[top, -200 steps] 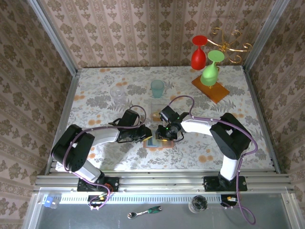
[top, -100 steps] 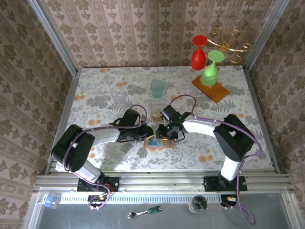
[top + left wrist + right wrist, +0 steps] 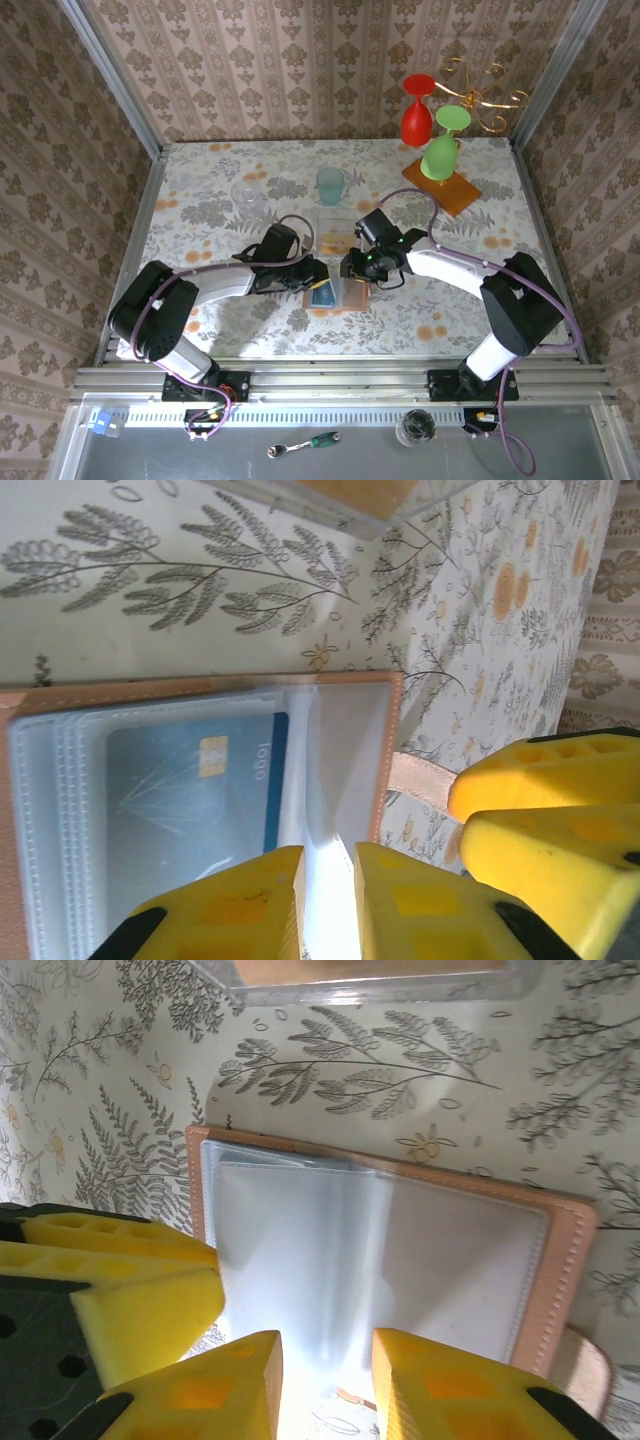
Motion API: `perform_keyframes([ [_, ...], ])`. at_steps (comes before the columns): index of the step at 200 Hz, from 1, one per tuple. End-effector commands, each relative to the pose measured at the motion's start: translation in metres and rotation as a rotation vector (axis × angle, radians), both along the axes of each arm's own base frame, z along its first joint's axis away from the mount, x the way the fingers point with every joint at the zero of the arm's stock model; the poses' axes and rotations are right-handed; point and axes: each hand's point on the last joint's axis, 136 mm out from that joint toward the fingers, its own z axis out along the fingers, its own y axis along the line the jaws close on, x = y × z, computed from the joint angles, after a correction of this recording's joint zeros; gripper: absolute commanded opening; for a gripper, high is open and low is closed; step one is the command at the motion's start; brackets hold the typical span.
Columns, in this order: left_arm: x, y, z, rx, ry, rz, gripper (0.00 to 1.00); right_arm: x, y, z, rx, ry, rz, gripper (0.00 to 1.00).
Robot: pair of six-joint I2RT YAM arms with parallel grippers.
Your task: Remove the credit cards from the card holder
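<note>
As right tool (image 3: 326, 1355) withdrew | card holder (image 3: 337, 295) open | blue card (image 3: 190, 780) exposed

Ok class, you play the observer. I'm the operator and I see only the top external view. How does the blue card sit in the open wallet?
Observer: The left wrist view shows the blue card behind a clear pocket of the card holder, with its chip and the word "logo" showing.
Operator: And from the right wrist?
Observer: There the clear sleeve looks pale and blank, with no card showing through.
Operator: Anything at the edge?
Observer: A tan strap sticks out from the holder's side.
</note>
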Motion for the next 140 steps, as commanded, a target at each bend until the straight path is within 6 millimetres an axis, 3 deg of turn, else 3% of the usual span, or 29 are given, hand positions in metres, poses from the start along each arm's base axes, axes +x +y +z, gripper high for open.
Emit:
perform_keyframes([
  [1,0.003,-0.012,0.009,-0.027,0.002,-0.012,0.22,-0.005,-0.016,0.003,-0.034,-0.009,-0.005,0.31],
  [60,0.005,-0.039,0.015,-0.067,0.005,-0.048,0.24,-0.008,-0.032,0.007,-0.031,-0.015,-0.031,0.31],
  [140,0.001,-0.070,0.002,-0.076,0.036,-0.099,0.26,-0.013,-0.042,0.014,-0.022,-0.023,-0.039,0.32],
])
